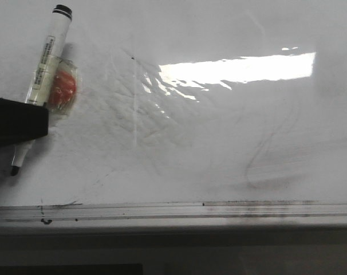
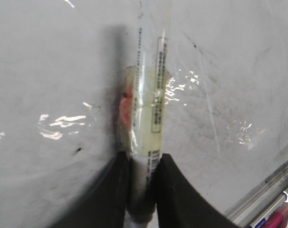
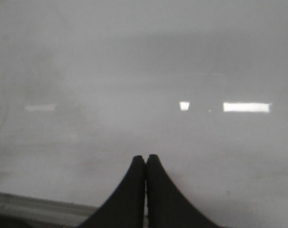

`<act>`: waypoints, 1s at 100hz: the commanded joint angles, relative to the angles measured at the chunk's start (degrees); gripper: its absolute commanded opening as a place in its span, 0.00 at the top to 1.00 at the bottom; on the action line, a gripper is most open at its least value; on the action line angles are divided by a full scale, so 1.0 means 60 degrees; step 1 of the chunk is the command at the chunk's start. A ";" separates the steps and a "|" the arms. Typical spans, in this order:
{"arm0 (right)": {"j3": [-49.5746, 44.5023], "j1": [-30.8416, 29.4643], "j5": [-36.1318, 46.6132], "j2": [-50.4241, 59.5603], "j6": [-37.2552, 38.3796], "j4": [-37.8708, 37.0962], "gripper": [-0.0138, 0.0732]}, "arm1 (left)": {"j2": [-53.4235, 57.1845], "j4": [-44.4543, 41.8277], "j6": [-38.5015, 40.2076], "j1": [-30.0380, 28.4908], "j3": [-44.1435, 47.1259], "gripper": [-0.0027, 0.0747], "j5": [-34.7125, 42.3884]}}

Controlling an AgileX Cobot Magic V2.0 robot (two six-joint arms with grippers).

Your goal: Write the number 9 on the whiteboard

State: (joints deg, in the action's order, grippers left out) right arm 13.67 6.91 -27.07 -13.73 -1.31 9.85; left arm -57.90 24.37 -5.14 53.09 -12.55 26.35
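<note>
The whiteboard (image 1: pixel 208 137) fills the front view, glossy white with grey wipe smears and a bright glare patch. No black line of the number 9 shows on it, only faint grey smudges. My left gripper (image 1: pixel 16 121) at the far left is shut on a white marker (image 1: pixel 47 57). The marker's black end points up and away and its dark tip (image 1: pixel 14 169) points down at the board. A red piece under clear tape (image 1: pixel 62 89) sticks to the marker. In the left wrist view the fingers (image 2: pixel 143 159) clamp the marker barrel (image 2: pixel 148 109). My right gripper (image 3: pixel 145 157) is shut and empty over bare board.
A grey metal rail (image 1: pixel 173 211) with small black ink marks runs along the board's near edge. It also shows in the left wrist view (image 2: pixel 272 183) and the right wrist view (image 3: pixel 30 202). Pink and blue objects (image 2: pixel 277 219) lie beyond the rail.
</note>
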 commanded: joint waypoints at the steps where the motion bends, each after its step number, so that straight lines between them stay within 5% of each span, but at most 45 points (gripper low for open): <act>1: 0.0508 0.0465 0.0495 -0.0511 -0.0157 0.0069 0.91 | -0.0124 0.0140 -0.0004 -0.0016 -0.0199 0.99 0.0249; 23: 0.1903 0.2542 0.0192 -0.2219 -0.2227 0.0892 0.88 | -0.0005 -0.1764 -0.0004 -0.0016 -0.0496 0.99 0.0266; 49: 0.4056 0.5872 0.0206 -0.4705 -0.3164 0.1306 0.44 | 0.0036 -0.6793 -0.0004 -0.0016 -0.0884 0.99 0.0569; 74: 0.5282 0.7580 0.0718 -0.6300 -0.3164 0.1263 0.43 | 0.0036 -0.7843 -0.0004 -0.0016 -0.0884 0.99 0.0961; 100: 0.5639 0.7717 0.1161 -0.7285 -0.3131 0.1263 0.44 | 0.0036 -0.8268 -0.0004 -0.0016 -0.0884 0.99 0.0976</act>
State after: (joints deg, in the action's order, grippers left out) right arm 45.32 53.09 -24.73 -56.89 -19.69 16.89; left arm -58.23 -25.82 -5.38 52.99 -16.10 27.09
